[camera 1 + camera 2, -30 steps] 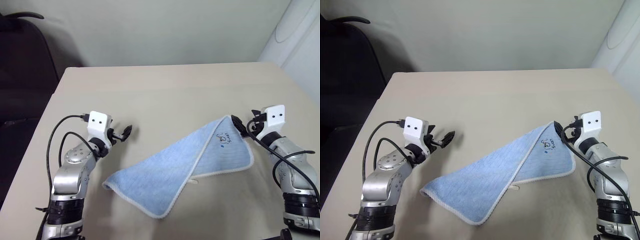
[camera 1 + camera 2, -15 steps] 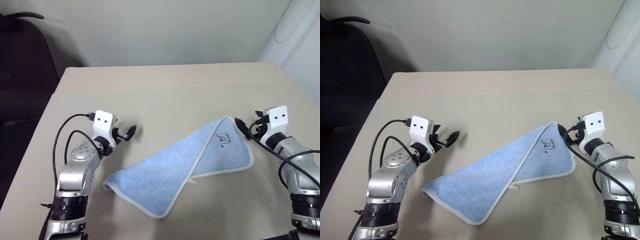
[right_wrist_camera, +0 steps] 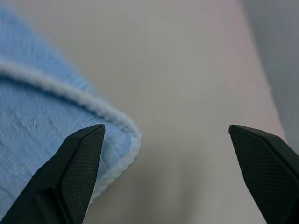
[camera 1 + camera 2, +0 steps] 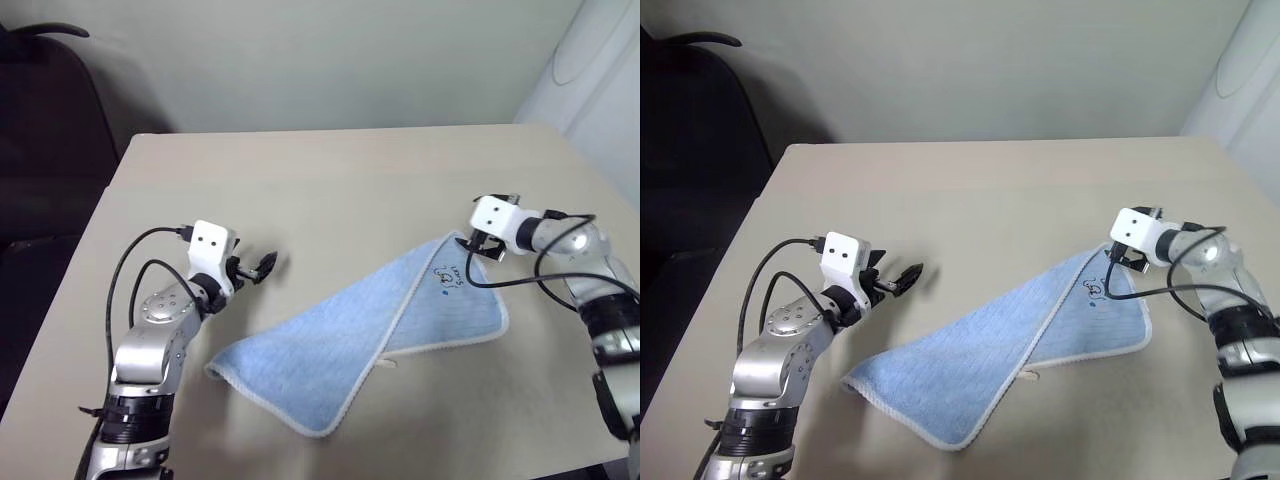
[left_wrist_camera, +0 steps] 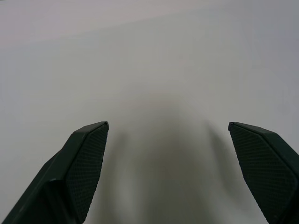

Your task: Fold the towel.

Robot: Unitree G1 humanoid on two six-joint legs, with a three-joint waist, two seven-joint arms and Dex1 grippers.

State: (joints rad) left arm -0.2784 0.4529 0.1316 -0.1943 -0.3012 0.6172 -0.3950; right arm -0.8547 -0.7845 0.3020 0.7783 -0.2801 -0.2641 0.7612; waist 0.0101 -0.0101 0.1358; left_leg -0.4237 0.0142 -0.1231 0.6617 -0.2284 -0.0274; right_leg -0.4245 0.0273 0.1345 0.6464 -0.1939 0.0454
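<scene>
The light-blue terry towel [image 4: 370,335] with white stitched edging lies folded on a slant across the near part of the beige table [image 4: 330,190], unmoved. The left hand [image 4: 262,265] hovers left of it as before, fingers wide. The right hand [image 4: 473,243] has swung forward and leftward over the towel's far right corner, fingers wide, holding nothing.

Beige table [image 4: 330,180]; black chair [image 4: 45,130] beside its left edge
</scene>
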